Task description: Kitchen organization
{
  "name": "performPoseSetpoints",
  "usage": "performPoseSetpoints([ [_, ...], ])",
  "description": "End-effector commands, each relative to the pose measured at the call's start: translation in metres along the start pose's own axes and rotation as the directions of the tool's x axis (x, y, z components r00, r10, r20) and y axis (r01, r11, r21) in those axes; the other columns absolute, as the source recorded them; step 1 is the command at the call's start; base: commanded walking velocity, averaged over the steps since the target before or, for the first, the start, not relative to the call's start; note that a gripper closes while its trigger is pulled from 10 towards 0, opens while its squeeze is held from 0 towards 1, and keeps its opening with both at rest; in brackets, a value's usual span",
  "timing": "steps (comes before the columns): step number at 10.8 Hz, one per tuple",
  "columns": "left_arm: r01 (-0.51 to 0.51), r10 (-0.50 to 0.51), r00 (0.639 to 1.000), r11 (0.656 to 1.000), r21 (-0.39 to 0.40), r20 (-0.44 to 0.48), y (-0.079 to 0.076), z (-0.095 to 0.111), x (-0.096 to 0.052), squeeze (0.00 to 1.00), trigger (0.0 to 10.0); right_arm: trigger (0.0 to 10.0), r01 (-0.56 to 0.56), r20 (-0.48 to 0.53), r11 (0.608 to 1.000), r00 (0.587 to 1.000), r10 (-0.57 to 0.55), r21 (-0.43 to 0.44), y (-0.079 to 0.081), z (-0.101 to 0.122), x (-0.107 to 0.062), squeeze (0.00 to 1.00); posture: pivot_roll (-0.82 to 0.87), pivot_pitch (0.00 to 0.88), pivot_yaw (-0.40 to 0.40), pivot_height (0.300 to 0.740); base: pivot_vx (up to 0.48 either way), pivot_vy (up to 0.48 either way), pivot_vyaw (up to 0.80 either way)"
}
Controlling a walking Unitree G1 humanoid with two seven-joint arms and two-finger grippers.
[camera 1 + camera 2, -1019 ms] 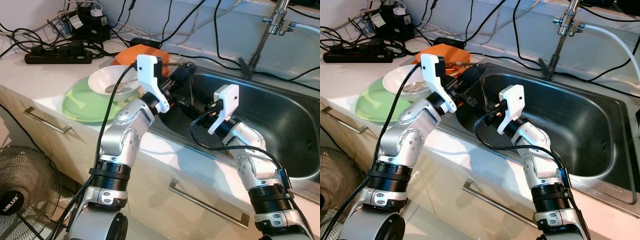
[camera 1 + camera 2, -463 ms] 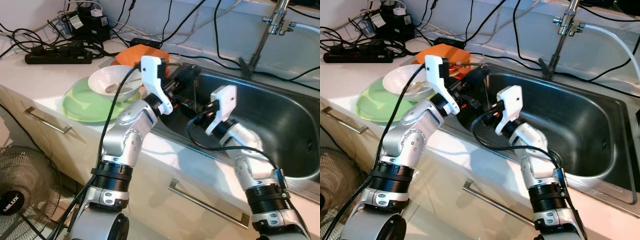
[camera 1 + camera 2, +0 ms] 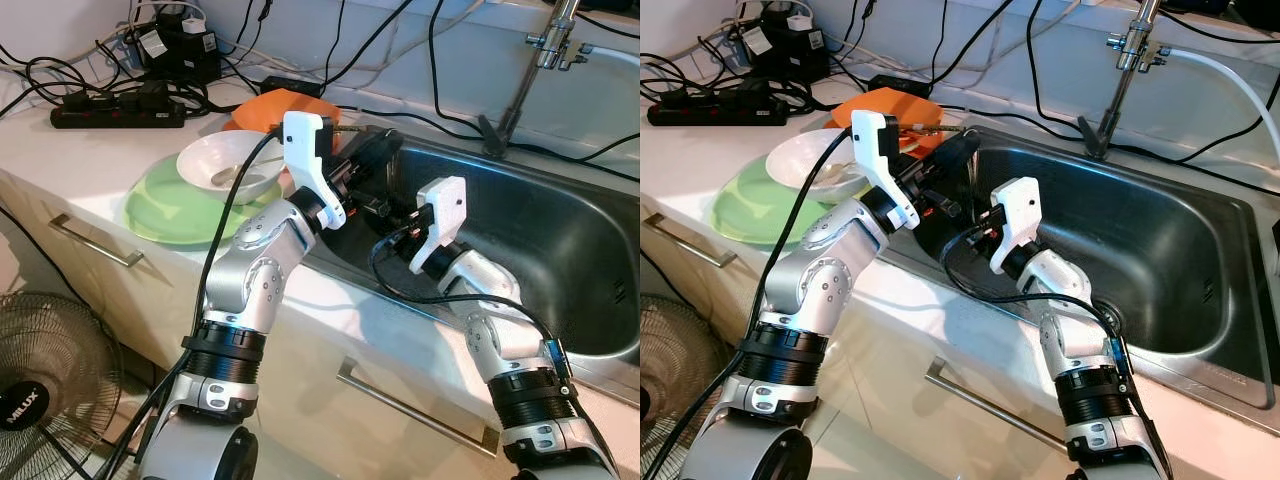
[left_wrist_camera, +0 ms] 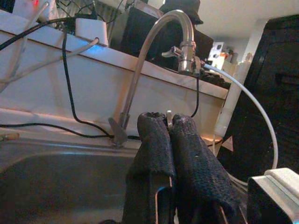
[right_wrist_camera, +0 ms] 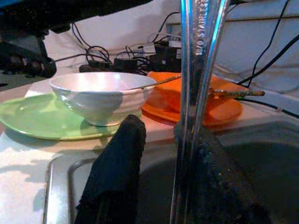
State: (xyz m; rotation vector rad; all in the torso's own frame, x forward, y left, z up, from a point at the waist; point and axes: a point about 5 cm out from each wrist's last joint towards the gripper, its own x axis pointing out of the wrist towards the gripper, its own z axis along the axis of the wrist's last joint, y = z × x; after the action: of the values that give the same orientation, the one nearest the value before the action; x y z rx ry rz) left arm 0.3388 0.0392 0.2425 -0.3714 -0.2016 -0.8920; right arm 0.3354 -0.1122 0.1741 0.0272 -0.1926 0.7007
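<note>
My left gripper (image 3: 385, 155) reaches over the left rim of the steel sink (image 3: 560, 250). In the left wrist view its fingers (image 4: 169, 122) are pressed shut, with a thin bit of metal showing between the tips. Just below it my right gripper (image 3: 398, 215) is held above the sink. In the right wrist view a stainless utensil handle (image 5: 192, 88) stands upright between the right fingers (image 5: 117, 168), which are apart; the handle rests against one of them. A white bowl (image 3: 228, 165) with a spoon in it sits on a green plate (image 3: 165, 212).
An orange plate (image 3: 285, 103) lies behind the bowl. Power strips and tangled cables (image 3: 120, 105) cover the back of the counter. The faucet (image 3: 530, 70) rises behind the sink. A floor fan (image 3: 40, 390) stands at the lower left, beside the drawer handles (image 3: 95, 240).
My right gripper has moved left and slightly down, closer under the left gripper. The left gripper has edged right over the sink rim.
</note>
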Motion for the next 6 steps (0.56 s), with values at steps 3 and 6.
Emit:
performPoseSetpoints([
  [3,0.037,-0.038,0.999,0.999,0.006,0.012,-0.0062,0.0038,0.0014,0.0,10.0,0.0,-0.019,0.002,1.0,1.0,0.019,-0.016,0.0027,0.0027,0.0048,0.0,0.2,0.0,-0.005,0.74,0.0,0.0,0.0],
  [6,0.037,-0.038,0.999,0.999,0.006,0.012,-0.0062,0.0038,0.0014,0.0,10.0,0.0,-0.019,0.002,1.0,1.0,0.019,-0.016,0.0027,0.0027,0.0048,0.0,0.2,0.0,-0.005,0.74,0.0,0.0,0.0],
])
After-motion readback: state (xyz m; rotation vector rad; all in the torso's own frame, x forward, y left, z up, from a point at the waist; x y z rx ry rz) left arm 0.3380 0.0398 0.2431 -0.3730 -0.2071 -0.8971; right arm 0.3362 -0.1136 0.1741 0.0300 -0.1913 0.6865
